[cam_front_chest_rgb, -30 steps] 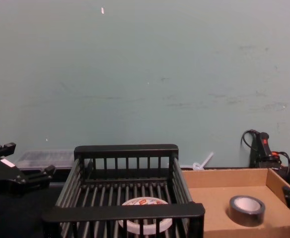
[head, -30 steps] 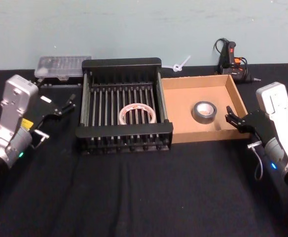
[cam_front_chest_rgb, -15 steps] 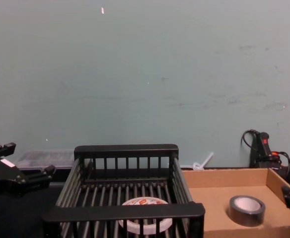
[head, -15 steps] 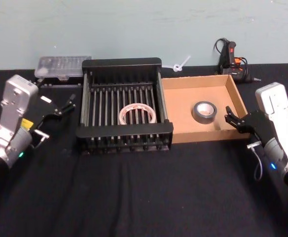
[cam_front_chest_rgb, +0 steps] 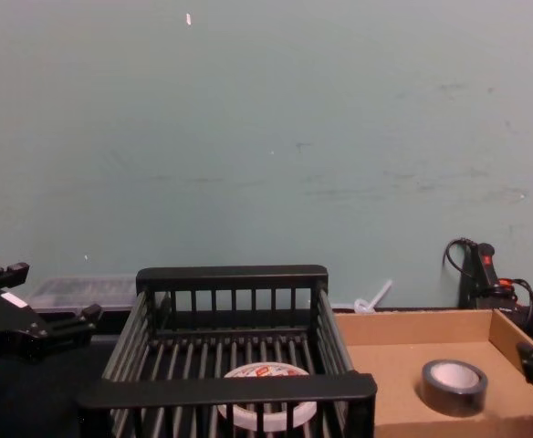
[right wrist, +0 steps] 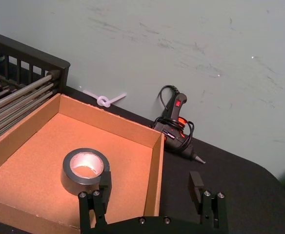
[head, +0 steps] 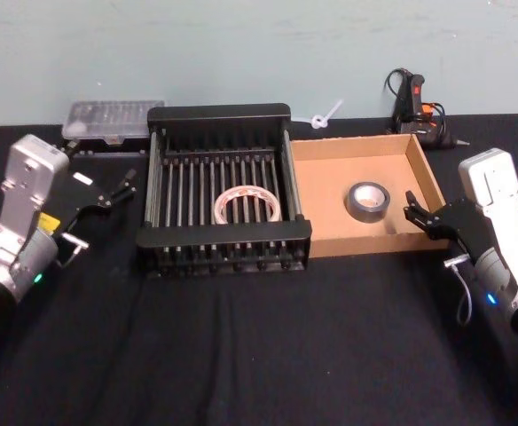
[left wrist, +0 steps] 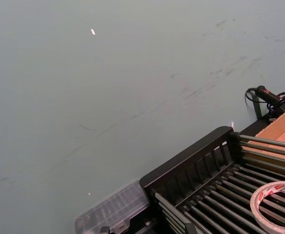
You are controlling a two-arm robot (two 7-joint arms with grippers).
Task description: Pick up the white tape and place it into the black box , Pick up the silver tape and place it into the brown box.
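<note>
The white tape (head: 247, 190) lies flat on the slatted floor of the black box (head: 219, 114), also seen as the white tape (cam_front_chest_rgb: 248, 372) behind the crate's front rim and as a ring (left wrist: 258, 204) in the left wrist view. The silver tape (head: 365, 214) sits flat inside the brown box (head: 325, 191), right of centre. My left gripper (head: 121, 188) hovers open to the left of the black box, holding nothing. My right gripper (head: 412, 207) stands open just outside the brown box's right wall; the silver tape (right wrist: 71, 179) lies to the left of its fingers.
A clear plastic case (head: 113, 120) lies at the back left beside the black box. A black glue gun (head: 412, 102) with its cord rests behind the brown box, with a white zip tie (head: 323, 115) nearby. Black cloth covers the table's front half.
</note>
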